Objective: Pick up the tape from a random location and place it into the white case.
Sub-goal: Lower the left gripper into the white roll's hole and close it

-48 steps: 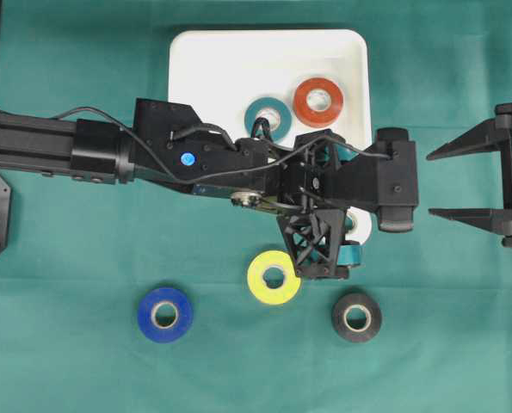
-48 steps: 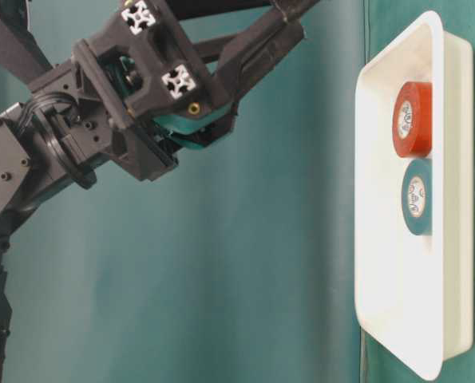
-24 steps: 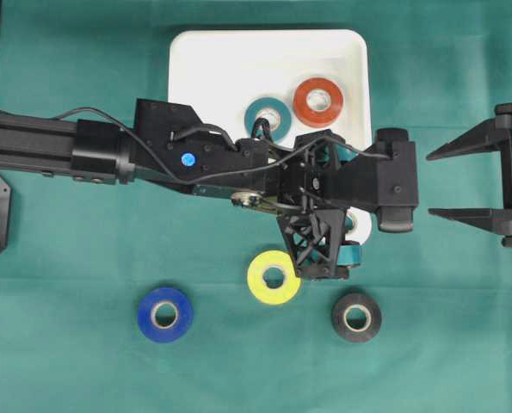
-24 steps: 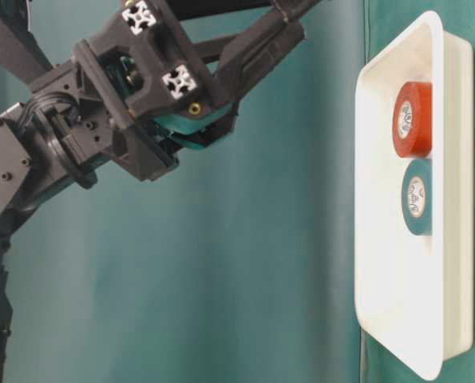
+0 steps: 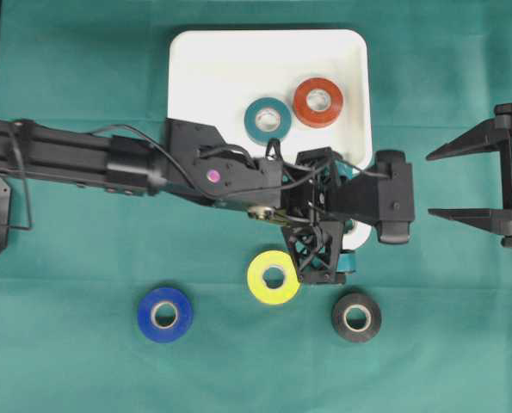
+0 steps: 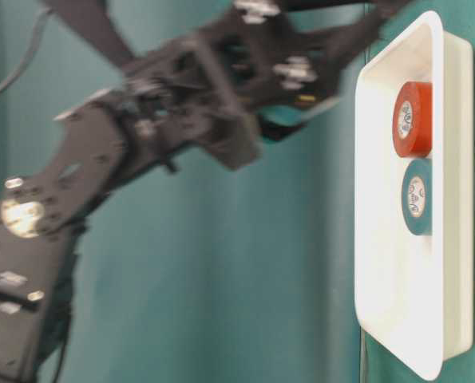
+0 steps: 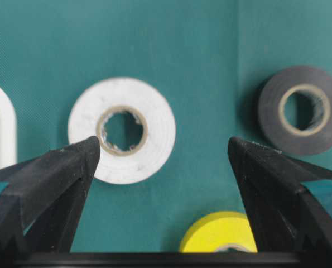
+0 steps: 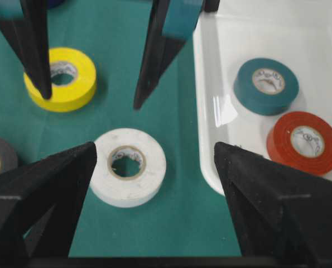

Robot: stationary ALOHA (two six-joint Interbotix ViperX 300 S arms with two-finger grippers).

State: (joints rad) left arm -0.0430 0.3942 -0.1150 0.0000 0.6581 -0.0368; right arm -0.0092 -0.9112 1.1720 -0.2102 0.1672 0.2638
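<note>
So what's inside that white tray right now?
The white tray holds two tape rolls lying flat: a teal roll and a red roll. The left arm covers the tray's lower edge from above, so that strip stays hidden there.

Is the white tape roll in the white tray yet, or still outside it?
Outside. The white tape roll lies flat on the green cloth, just beside the white tray's rim; only the teal and red rolls are inside.
</note>
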